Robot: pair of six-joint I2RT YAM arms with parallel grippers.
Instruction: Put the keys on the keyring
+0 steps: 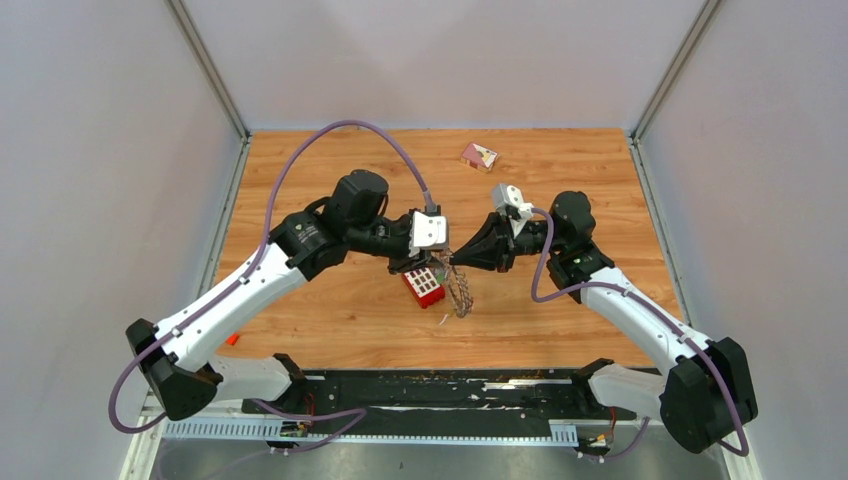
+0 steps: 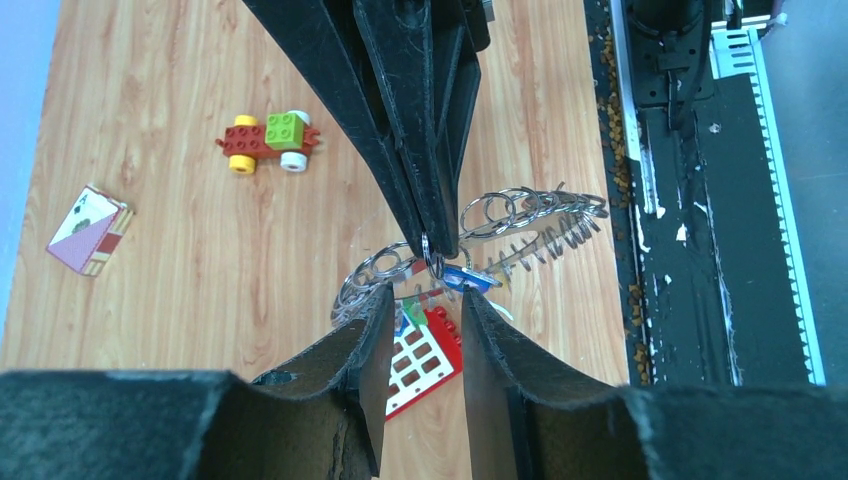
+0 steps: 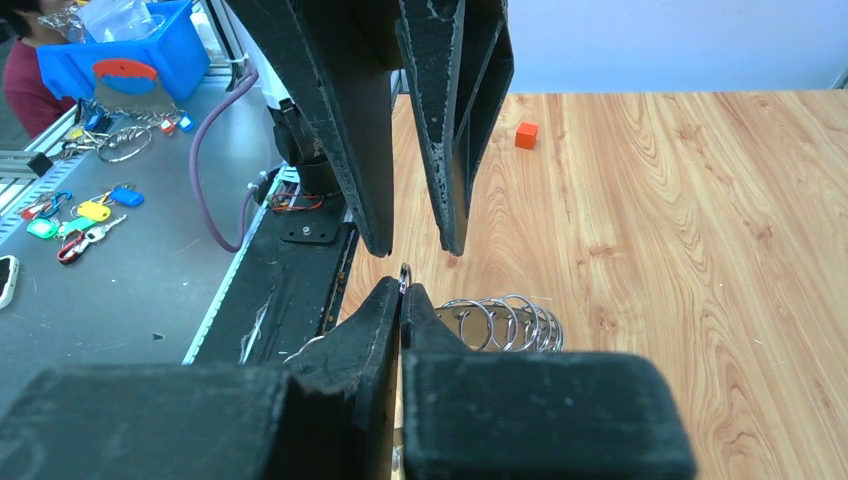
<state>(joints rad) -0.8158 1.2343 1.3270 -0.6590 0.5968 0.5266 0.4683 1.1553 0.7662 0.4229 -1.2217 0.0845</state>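
Wooden table [image 1: 560, 320], centre: the right end effector [image 3: 402, 298] is clamped shut on the small metal ring [image 2: 520, 212], beside a red studded brick [image 1: 424, 288]. The left end effector [image 2: 425, 305] stands partly open and empty, facing the small tagged keys [image 2: 467, 281].

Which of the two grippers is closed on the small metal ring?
The right gripper: its fingers pinch the small ring, while the left gripper has its fingers apart.

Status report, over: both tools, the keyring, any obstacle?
Left tool open, empty. Right tool shut on small ring. Keyring and keys at the tool tips. Red brick underneath.
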